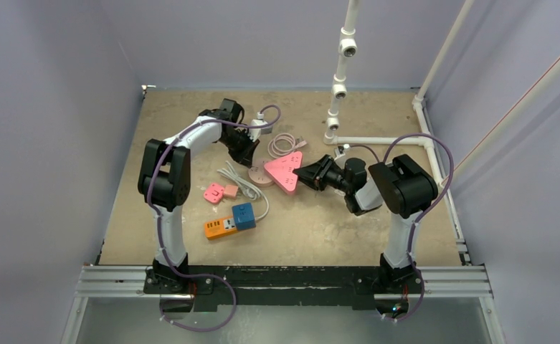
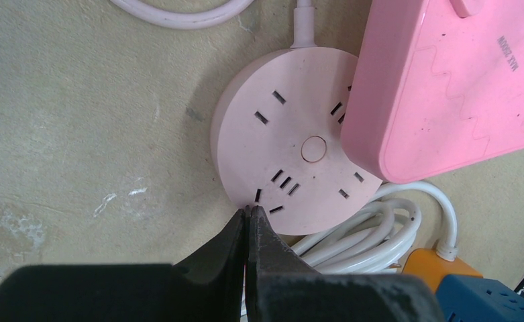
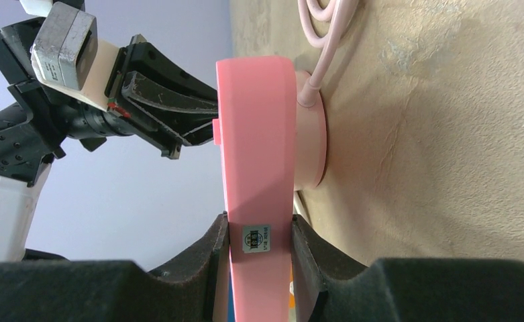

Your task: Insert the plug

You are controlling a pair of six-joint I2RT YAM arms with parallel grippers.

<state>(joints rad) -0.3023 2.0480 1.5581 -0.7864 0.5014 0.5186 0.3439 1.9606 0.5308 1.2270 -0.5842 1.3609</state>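
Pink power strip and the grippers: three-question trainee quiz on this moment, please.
1. True or false: the right gripper is clamped on the pink power strip.
2. The left gripper is: A open; B shut on a plug; C shut, empty.
3. What does the pink power strip partly cover?
Key: 1 true; 2 C; 3 the round socket.
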